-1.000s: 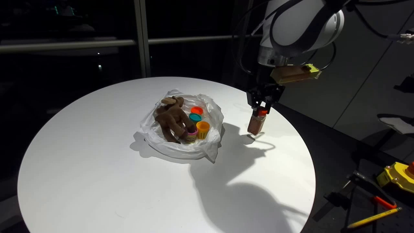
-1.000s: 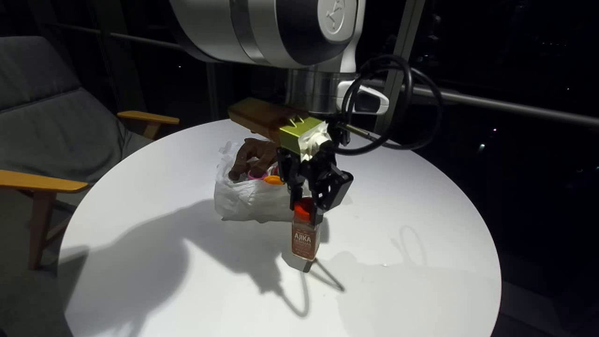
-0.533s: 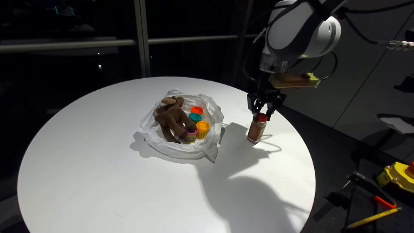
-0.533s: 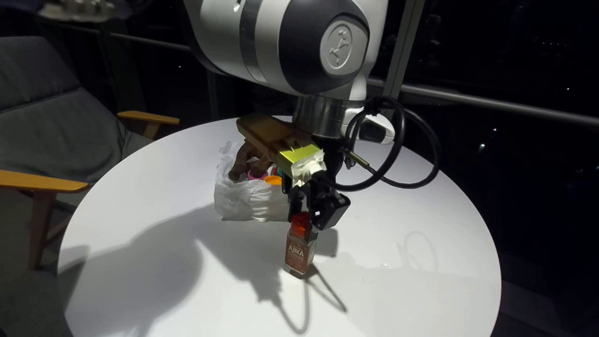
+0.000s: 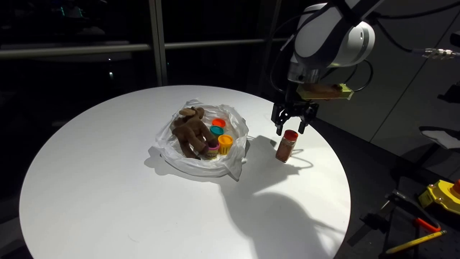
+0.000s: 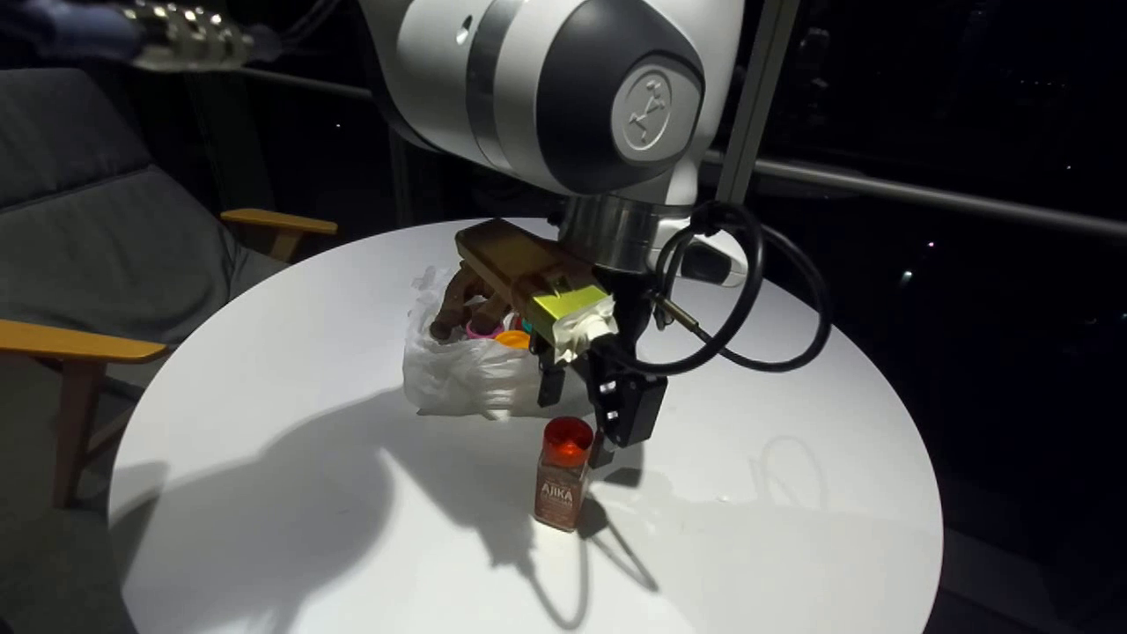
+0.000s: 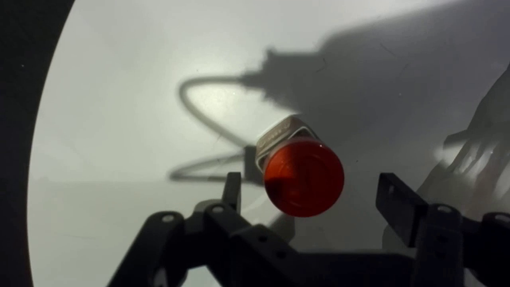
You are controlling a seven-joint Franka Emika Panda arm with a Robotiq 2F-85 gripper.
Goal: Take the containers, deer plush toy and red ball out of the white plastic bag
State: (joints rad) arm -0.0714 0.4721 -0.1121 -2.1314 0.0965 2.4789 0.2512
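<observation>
A red-topped jar point(image 6: 561, 495) stands on the table point(image 5: 107, 201) near the gripper point(image 5: 290, 132), which is spread wide. The toy deer point(image 5: 191, 131) and tubs point(image 5: 225, 145) are in the white bag point(image 6: 451, 383)

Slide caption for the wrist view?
Open tool, both fingers clear of the red-capped bottle standing on the white table.
</observation>
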